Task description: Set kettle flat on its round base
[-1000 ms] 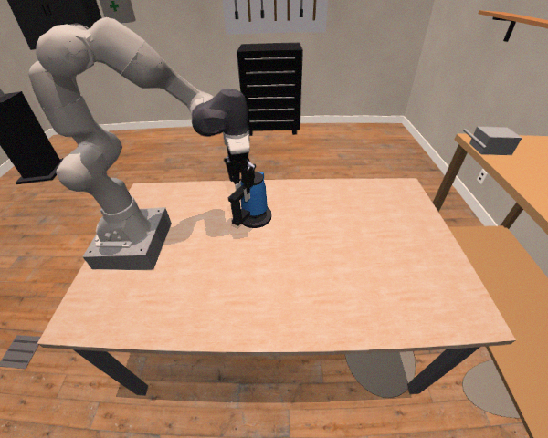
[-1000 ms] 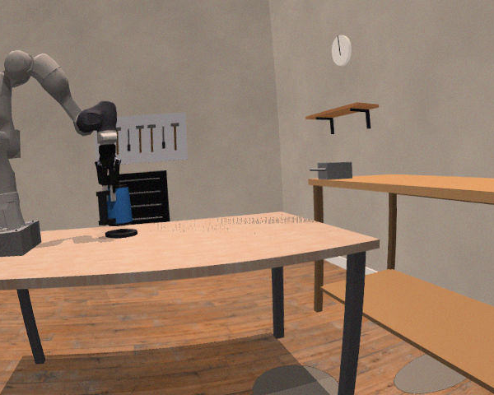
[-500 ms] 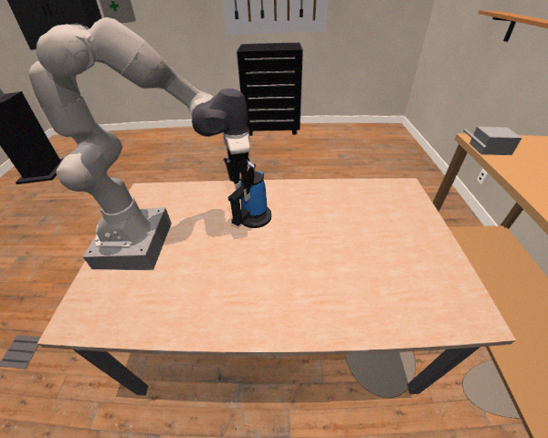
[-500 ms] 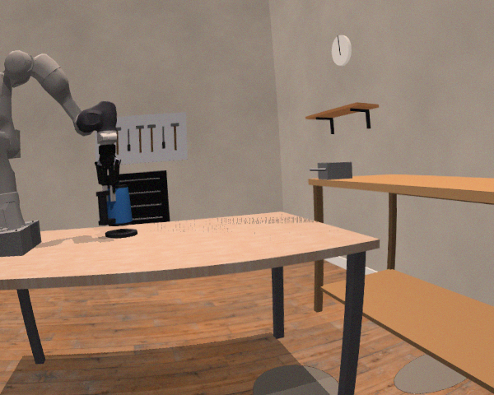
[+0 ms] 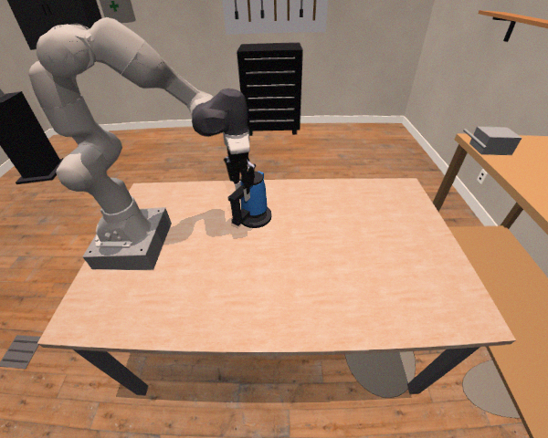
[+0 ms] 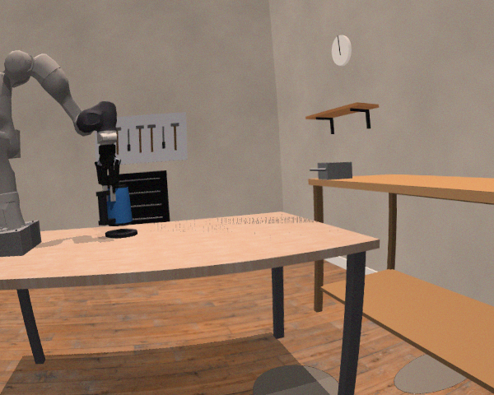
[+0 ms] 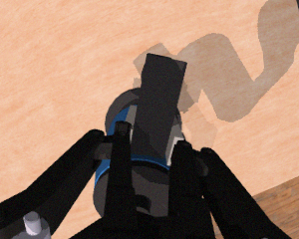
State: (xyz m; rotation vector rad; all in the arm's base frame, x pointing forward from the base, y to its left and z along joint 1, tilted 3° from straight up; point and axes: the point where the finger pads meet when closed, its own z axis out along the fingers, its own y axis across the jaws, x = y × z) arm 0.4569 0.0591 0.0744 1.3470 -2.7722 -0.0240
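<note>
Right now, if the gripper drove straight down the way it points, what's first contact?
The gripper is shut on the kettle, held above the base. Going straight down, the kettle's underside would probably meet the base first; exact centering is unclear.

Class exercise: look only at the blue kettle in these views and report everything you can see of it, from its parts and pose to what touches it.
The blue kettle has a slightly tapered body that looks like smooth plastic, a dark lid and a black upright handle bar on its side towards the arm. It looks roughly upright. The black two-finger gripper is shut on the handle from above. In the exterior view its bottom hangs just above the flat black round base on the pale wooden table, with a gap between them.
</note>
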